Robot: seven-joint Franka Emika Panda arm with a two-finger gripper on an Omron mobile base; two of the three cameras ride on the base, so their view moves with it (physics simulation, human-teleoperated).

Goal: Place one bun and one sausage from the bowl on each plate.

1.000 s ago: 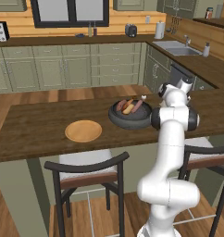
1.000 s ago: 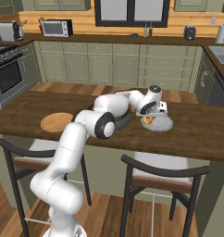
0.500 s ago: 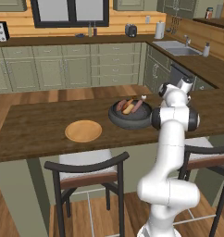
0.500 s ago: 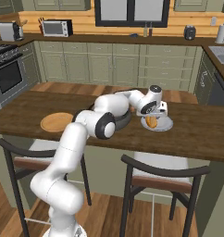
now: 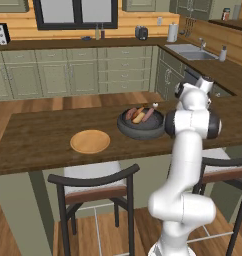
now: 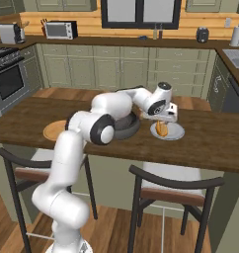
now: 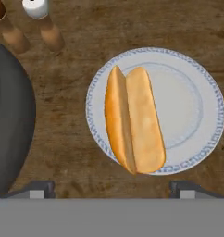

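The gripper (image 6: 163, 120) has let go since a second ago: its jaws now stand wide apart and empty above the white plate (image 7: 197, 106), where the bun (image 7: 132, 119) lies on the left half. The dark bowl (image 5: 141, 125), just beside that plate, holds sausages (image 5: 130, 113) and another bun. A wooden plate (image 5: 90, 141) sits well apart. Small shakers (image 7: 36, 7) stand near the bowl.

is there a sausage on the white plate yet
No: in the hand view the white plate with a blue-patterned rim carries one split bun and no sausage beside it.
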